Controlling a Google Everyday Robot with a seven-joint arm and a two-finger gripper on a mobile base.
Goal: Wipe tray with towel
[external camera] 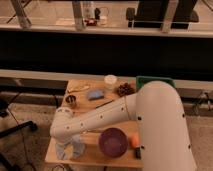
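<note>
The green tray (152,80) stands at the table's back right, mostly hidden behind my big white arm (150,120). The pale blue-grey towel (70,149) lies rumpled at the table's front left corner. My gripper (66,142) is at the arm's end, pointing down onto the towel, far to the left of the tray. The wrist hides where the gripper meets the cloth.
A purple bowl (112,141) sits right of the towel, with an orange object (135,141) beside it. A blue folded pad (95,94), white cup (110,81), pine cone (125,89), small dark cup (71,100) and thin stick (102,104) lie on the wooden table (100,157).
</note>
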